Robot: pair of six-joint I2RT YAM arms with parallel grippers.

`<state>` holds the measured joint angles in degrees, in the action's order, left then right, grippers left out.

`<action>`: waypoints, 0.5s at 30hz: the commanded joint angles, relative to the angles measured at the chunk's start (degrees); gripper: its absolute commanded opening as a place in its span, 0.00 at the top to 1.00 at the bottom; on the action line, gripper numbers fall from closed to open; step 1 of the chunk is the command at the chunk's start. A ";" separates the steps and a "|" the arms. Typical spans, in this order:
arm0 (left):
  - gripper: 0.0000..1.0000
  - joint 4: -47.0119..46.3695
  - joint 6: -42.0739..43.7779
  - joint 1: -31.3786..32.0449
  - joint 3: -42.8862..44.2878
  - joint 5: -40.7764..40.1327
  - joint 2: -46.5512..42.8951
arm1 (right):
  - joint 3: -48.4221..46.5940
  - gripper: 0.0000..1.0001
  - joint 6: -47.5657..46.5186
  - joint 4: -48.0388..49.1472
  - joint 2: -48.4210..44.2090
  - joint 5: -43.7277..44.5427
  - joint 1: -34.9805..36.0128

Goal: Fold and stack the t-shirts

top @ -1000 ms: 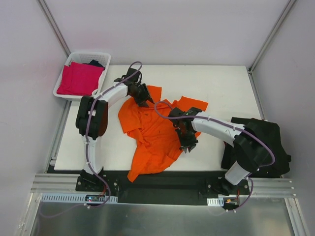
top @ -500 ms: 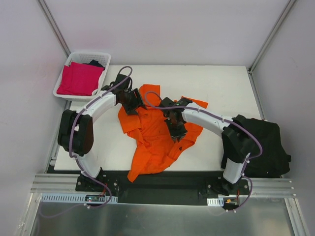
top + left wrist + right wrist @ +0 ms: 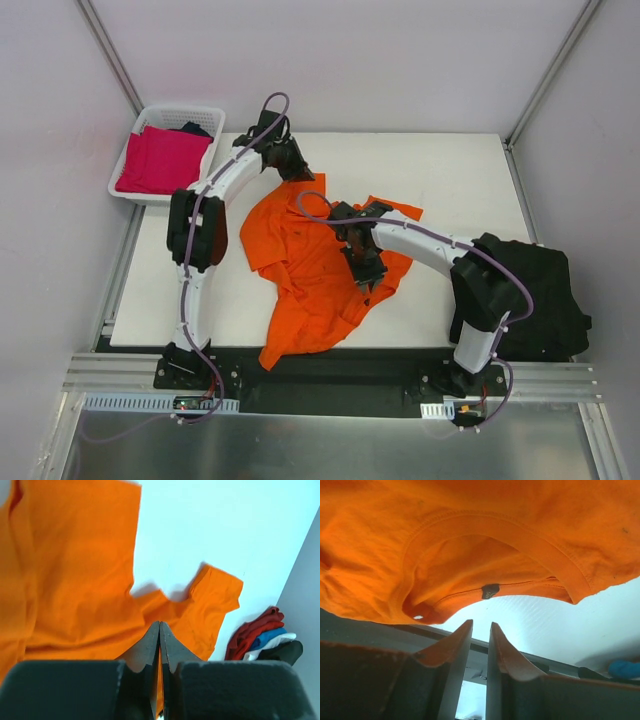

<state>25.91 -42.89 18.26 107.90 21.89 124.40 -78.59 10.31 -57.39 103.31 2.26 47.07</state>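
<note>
The bright orange t-shirt (image 3: 305, 275) lies crumpled in the middle of the white table (image 3: 450, 170), its lower end hanging over the near edge. My left gripper (image 3: 290, 162) is above the shirt's far edge, shut on nothing; orange cloth (image 3: 75, 580) shows beyond the jaws (image 3: 160, 626). My right gripper (image 3: 366, 268) is over the shirt's right side. In the right wrist view its jaws (image 3: 481, 625) stand a narrow gap apart with nothing between them, just below the shirt's collar (image 3: 495, 530). Black t-shirts (image 3: 535, 290) are piled at the right. The magenta-pink t-shirt (image 3: 160, 160) lies in the basket.
The white lattice basket (image 3: 180, 113) stands off the table's far left corner. A heap of red, blue, white and black cloth (image 3: 260, 640) shows at the right of the left wrist view. A black rail (image 3: 340, 365) runs along the near edge.
My left gripper has swung from the shirt's upper left towards the far edge of the table. My right gripper moved slightly towards the far edge and left, and is still moving.
</note>
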 commanded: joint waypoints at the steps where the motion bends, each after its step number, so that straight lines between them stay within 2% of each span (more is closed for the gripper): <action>1: 1.00 0.19 -0.26 -0.68 8.55 5.00 7.59 | 2.73 0.76 0.24 -2.12 -3.11 0.99 -0.22; 5: 1.00 -0.42 -0.87 -0.86 10.76 8.16 12.26 | 4.67 0.76 1.20 -2.03 -3.90 1.78 -0.22; 15: 1.00 -0.69 -1.31 -2.61 11.46 8.08 16.66 | 5.73 0.76 2.79 -2.20 -3.82 2.05 -0.22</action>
<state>25.47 -43.44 17.28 116.86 28.67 141.38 -72.29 11.77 -57.69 101.58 3.14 46.85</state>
